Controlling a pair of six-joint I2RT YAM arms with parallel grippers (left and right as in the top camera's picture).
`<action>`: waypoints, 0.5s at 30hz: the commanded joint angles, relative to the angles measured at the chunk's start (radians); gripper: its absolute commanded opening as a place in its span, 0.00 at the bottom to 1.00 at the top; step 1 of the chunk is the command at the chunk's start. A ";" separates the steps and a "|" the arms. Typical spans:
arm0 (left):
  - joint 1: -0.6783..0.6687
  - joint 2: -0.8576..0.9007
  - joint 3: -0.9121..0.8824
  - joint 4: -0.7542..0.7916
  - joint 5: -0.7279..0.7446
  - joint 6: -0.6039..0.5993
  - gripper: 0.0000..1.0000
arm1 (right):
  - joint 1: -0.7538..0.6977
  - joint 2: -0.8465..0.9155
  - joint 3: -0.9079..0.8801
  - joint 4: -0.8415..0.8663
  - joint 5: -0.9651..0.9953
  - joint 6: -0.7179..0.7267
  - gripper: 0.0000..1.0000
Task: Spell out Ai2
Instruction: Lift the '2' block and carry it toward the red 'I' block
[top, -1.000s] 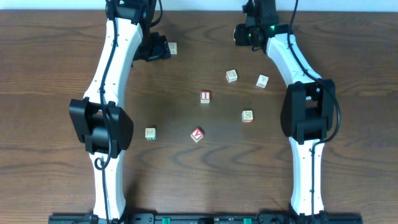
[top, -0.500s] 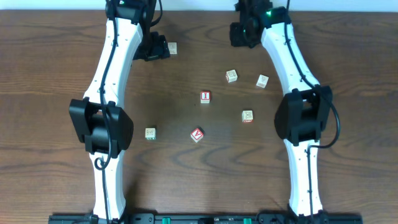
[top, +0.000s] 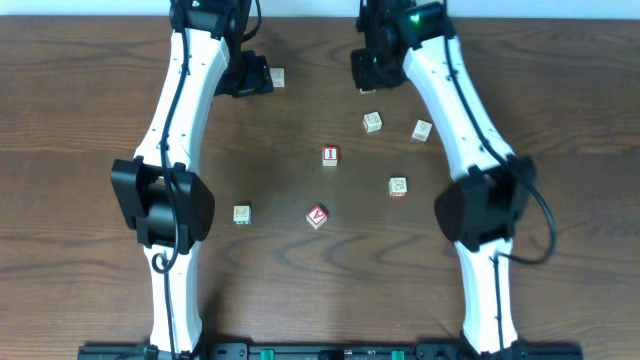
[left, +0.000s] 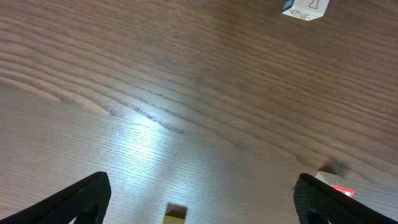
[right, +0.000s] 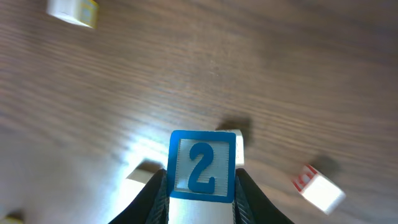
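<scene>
Over table (top: 300, 290), right end effector (right: 202, 198) closed narrowly on 2 cube (right: 202, 165).

I cube (top: 330, 155) sits mid bench (top: 80, 150), with A cube (top: 317, 216) nearer the arm bases and slightly left. 2 cube (right: 202, 165) sits between the right gripper (right: 202, 182) jaws, above the bench's far side. Spare cube (top: 278, 77) lies far-left, just right of the left gripper (top: 255, 78).

L wrist: pale cube (left: 303, 7) cut by top edge; yellow bit (left: 175, 214) cut at bottom, can't ID. R wrist: counter (right: 311, 74) blurred; white cube (right: 237, 139) mostly hidden behind blue 2 cube (right: 202, 165). Overhead: marks on cream cube (top: 372, 122) too small to read.
</scene>
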 joint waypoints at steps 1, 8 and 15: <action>0.002 -0.020 0.018 -0.004 -0.021 0.011 0.95 | 0.023 -0.135 0.016 -0.027 0.044 0.003 0.01; 0.002 -0.020 0.018 0.007 -0.020 0.011 0.95 | 0.018 -0.357 -0.208 0.005 0.044 0.007 0.01; 0.002 -0.020 0.018 0.023 -0.018 0.011 0.95 | 0.014 -0.666 -0.729 0.282 0.031 0.023 0.01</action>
